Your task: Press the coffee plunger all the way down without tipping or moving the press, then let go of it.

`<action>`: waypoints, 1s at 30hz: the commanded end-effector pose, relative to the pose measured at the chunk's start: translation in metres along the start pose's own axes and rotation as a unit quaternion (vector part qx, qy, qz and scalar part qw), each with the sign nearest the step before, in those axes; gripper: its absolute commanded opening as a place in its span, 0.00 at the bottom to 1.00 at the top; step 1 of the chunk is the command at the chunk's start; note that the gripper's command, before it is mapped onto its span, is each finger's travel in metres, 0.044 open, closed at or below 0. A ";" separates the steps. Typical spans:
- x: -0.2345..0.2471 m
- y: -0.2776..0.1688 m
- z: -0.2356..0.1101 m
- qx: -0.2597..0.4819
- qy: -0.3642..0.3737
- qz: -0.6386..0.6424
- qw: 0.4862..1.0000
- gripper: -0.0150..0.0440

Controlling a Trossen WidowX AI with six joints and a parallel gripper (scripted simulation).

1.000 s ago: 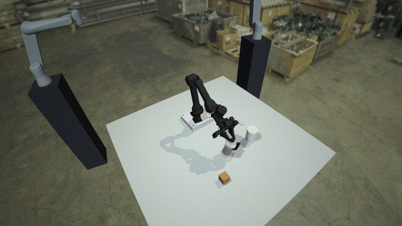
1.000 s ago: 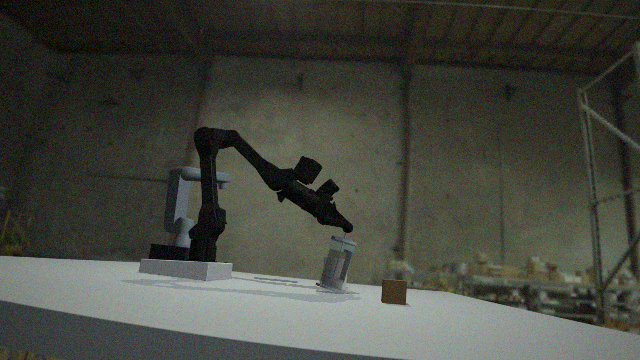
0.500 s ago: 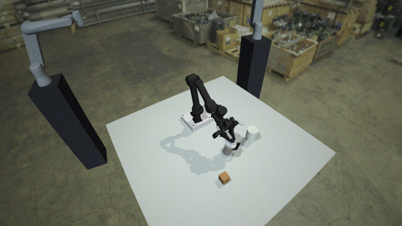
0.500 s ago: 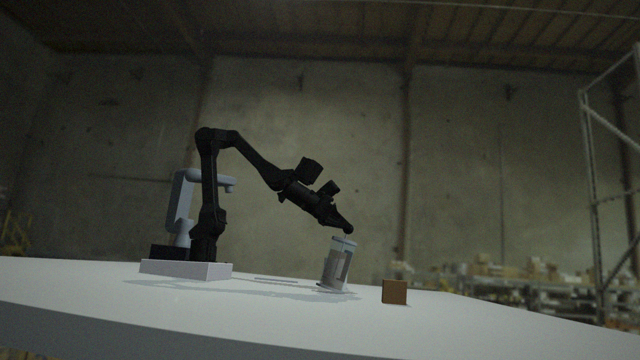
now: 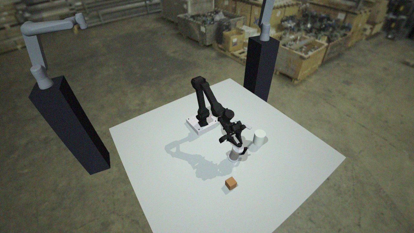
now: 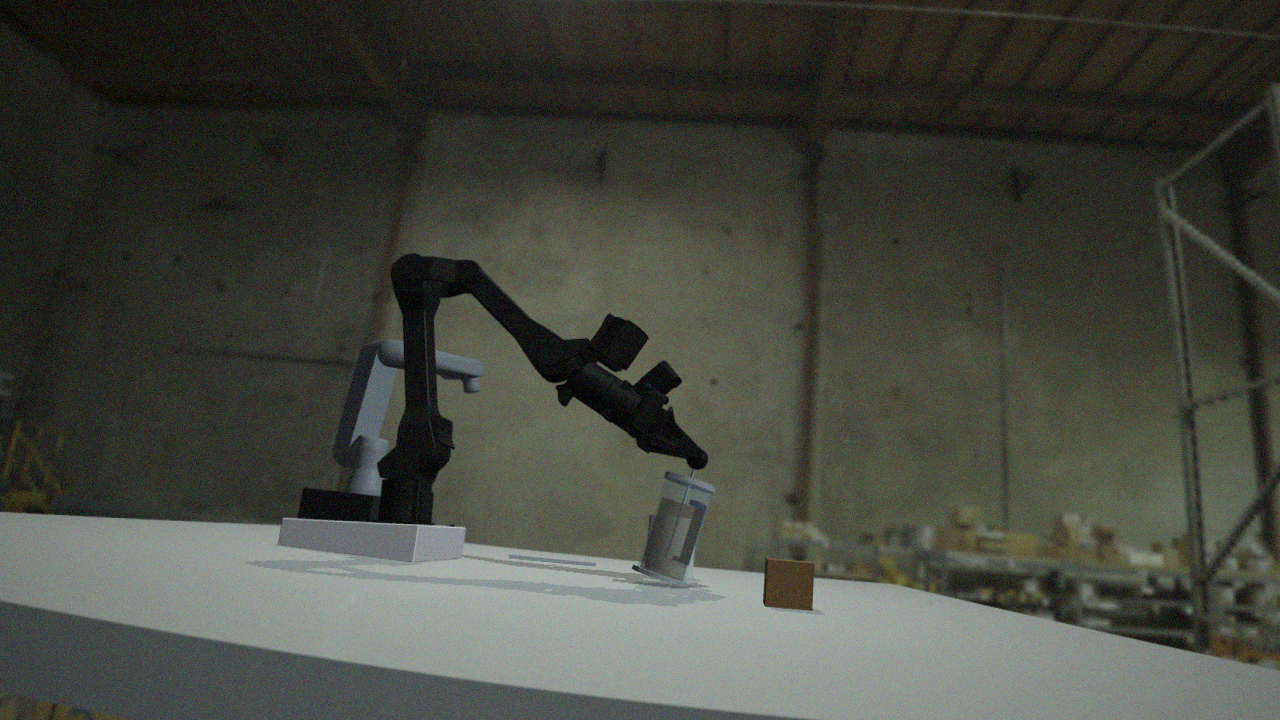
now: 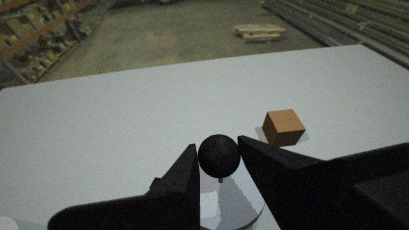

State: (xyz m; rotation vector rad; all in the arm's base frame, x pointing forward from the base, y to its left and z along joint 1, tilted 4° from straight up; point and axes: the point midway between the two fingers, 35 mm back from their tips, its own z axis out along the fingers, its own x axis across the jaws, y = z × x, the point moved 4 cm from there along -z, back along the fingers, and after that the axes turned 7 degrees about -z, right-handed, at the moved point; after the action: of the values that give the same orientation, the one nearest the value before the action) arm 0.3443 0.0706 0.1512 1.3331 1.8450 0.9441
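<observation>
The coffee press (image 5: 234, 154) (image 6: 674, 530) (image 7: 230, 204) is a clear glass cylinder with a dark side handle, standing on the white table (image 5: 179, 202) (image 6: 447, 626) (image 7: 96, 121). In the exterior view it looks slightly tilted. Its black plunger knob (image 7: 219, 156) (image 6: 696, 461) sits just above the lid, with only a short bit of rod showing. My gripper (image 7: 216, 145) (image 5: 239, 144) (image 6: 694, 460) is shut on the knob, one finger on each side, reaching down from the arm at an angle.
An orange-brown cube (image 5: 231, 183) (image 6: 788, 582) (image 7: 284, 127) lies on the table in front of the press. A white cylinder (image 5: 259, 137) stands just beyond the press. The arm's white base plate (image 5: 199, 124) (image 6: 371, 539) is behind. Two dark pillars (image 5: 69, 124) (image 5: 260, 66) flank the table.
</observation>
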 end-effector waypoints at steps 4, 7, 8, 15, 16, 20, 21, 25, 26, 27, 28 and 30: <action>0.001 -0.005 0.004 0.010 0.001 0.001 1.000 0.46; 0.000 0.000 0.001 0.001 0.000 0.000 1.000 0.46; 0.000 0.000 0.001 0.001 0.000 0.000 1.000 0.46; 0.000 0.000 0.001 0.001 0.000 0.000 1.000 0.46; 0.000 0.000 0.001 0.001 0.000 0.000 1.000 0.50; 0.000 0.000 0.001 0.001 0.000 0.000 1.000 0.68; 0.000 0.000 0.001 0.001 0.000 0.000 1.000 0.73; 0.000 0.000 0.001 0.001 0.000 0.000 1.000 0.90; 0.000 0.000 0.001 0.001 0.000 0.000 1.000 0.95; 0.000 0.000 0.001 0.001 0.000 0.000 1.000 0.99; 0.000 0.000 0.001 0.001 0.000 0.000 1.000 1.00; 0.000 0.000 0.001 0.001 0.000 0.000 1.000 1.00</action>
State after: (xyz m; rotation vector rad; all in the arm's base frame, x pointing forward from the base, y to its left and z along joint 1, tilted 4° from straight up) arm 0.3450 0.0708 0.1511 1.3335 1.8459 0.9436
